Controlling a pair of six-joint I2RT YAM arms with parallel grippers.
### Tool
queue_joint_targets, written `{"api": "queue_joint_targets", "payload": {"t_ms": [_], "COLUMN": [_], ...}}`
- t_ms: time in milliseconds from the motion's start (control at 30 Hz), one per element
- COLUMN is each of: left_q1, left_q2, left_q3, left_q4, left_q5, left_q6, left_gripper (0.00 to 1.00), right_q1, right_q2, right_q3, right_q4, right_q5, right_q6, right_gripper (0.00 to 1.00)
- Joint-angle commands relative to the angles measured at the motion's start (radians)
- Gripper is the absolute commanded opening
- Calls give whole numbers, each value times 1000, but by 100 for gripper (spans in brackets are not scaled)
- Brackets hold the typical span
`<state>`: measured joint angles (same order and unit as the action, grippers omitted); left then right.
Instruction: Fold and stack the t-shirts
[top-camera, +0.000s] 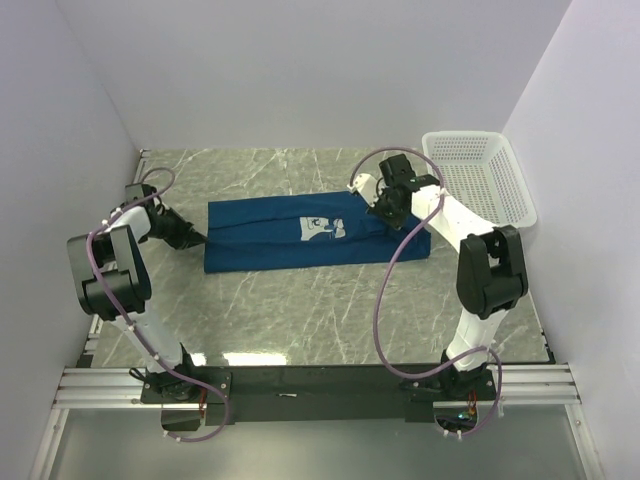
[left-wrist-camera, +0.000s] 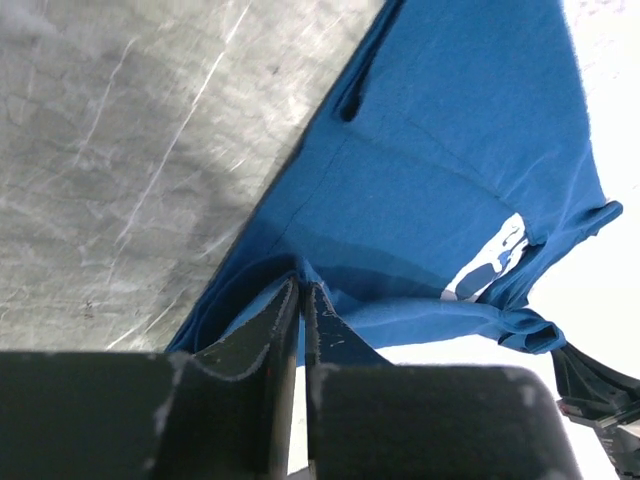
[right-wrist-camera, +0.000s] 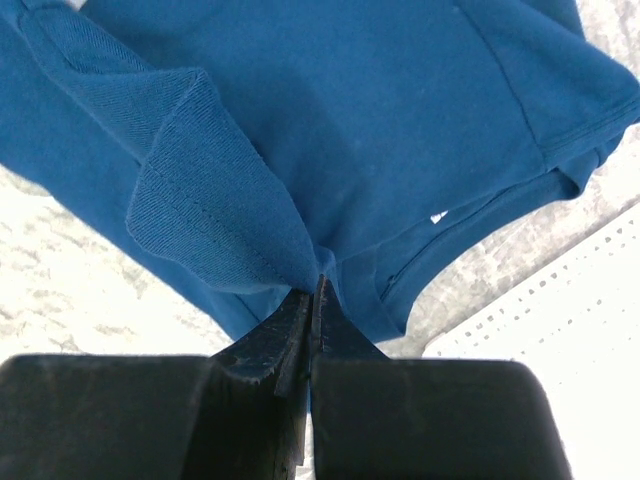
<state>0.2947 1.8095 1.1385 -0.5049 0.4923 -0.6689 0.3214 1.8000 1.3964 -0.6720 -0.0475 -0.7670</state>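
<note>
My right gripper (right-wrist-camera: 318, 287) is pinched tight on a bit of the t-shirt (top-camera: 290, 240). The cloth bunches into a little tent right at the tips, so I think it has a good hold of that end.

My left gripper (left-wrist-camera: 302, 284) is very narrow, with just a thin slit between the fingers. The shirt's edge meets the tips, but I cannot tell if it grips the cloth or lets it go.

The shirt lies on the table (top-camera: 300, 320) between the two arms. It is a long blue band with the white print (top-camera: 322, 229) on top, and it looks folded along its length. I think one arm is at each end so the cloth lies flat and straight, ready for the next fold. The white basket (top-camera: 485, 180) sits near the right end.
</note>
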Motion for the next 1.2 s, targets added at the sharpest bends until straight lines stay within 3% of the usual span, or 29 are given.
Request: {"api": "queue_joint_targets", "payload": {"t_ms": [0,367,567,733,767,900,1067,1167], "left_q1": [-3,3,8,9,12,15,21,23], "left_q2": [-81,-110,-364,-530,-548,-648,-748,-812], "left_q3": [38,93,-87,-198,-230,-293,-351,-356], "left_q4": [58,9,123,124,123,103,57,2], "left_q5": [3,-40,-78,-70,-64,-43,-29,-41], "left_q6": [5,44,48,72,77,89,104,129], "left_gripper": [13,24,35,36,36,36,36,39], "right_q1": [-10,-10,-10,-10,-10,-8,-8,-8], "right_q2": [19,61,93,140,147,191,147,84], "right_q3": [61,98,127,176,184,225,222,190], "right_q4": [25,32,34,29,40,124,212,97], "right_q5": [-11,5,26,37,44,190,256,77], "right_q6": [26,49,61,74,77,153,241,149], "right_gripper": [0,0,0,2,5,56,76,84]}}
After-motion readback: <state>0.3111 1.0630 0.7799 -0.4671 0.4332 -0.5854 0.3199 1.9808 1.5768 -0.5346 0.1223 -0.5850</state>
